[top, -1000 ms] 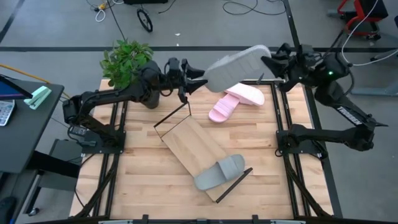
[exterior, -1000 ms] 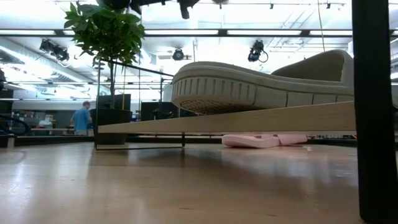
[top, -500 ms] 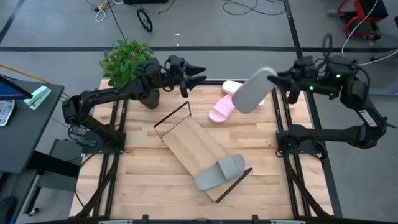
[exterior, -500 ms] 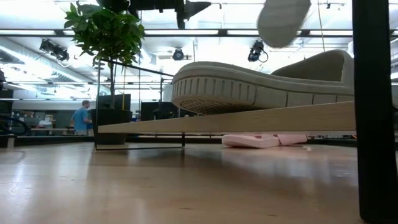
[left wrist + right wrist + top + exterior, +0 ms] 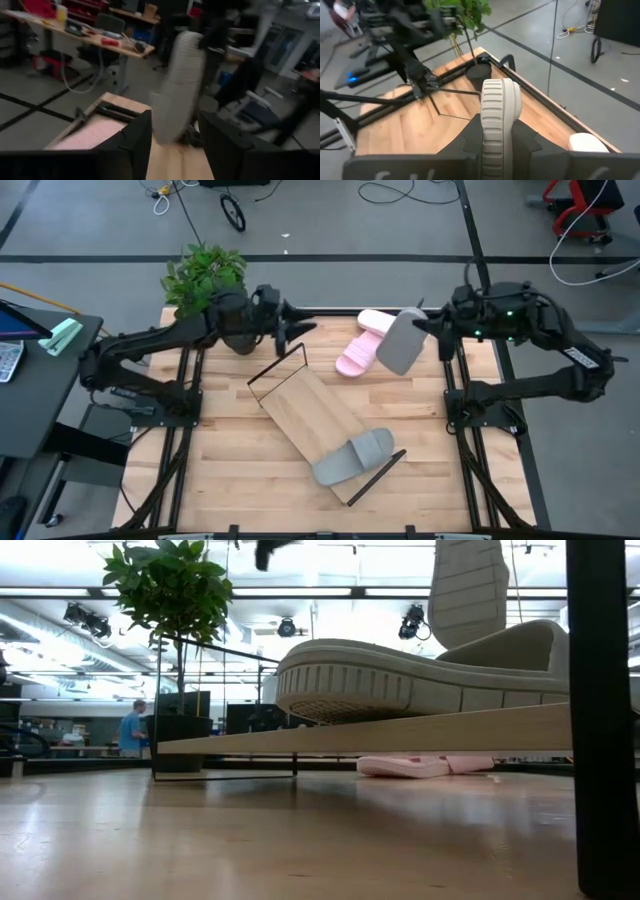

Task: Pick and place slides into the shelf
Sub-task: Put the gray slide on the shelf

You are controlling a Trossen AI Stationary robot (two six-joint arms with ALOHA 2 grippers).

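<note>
My right gripper (image 5: 428, 325) is shut on a grey slide (image 5: 398, 342) in the air over the table's far right part, above the two pink slides (image 5: 362, 352). These lie on the tabletop, one across the other. The second grey slide (image 5: 355, 457) lies sole down on the shelf (image 5: 305, 405), near its near end. The shelf lies diagonally on the table. My left gripper (image 5: 297, 326) is open and empty, hovering over the shelf's far frame end (image 5: 280, 365). In the left wrist view the held slide (image 5: 177, 95) shows beyond my left gripper (image 5: 175, 147). My right gripper pinches the grey slide's end (image 5: 500, 137) between its two fingers (image 5: 470, 137), one on each side, with the ribbed edge of the sole toward the wrist camera. It comes from the table's right, slanting down. The slide is lifted clear and slants down to the near left.
A potted plant (image 5: 205, 275) stands at the far left corner, beside my left arm. Black frame rails (image 5: 455, 395) run along both table sides. The shelf's middle and far part is bare wood. People and desks show in the room beyond (image 5: 130, 730).
My right gripper has carried the grey slide toward the near edge and down, and it has tipped from lying nearly level to slanting downward. In the low view it has dropped in from the top. My left gripper has drawn back toward the table's left.
</note>
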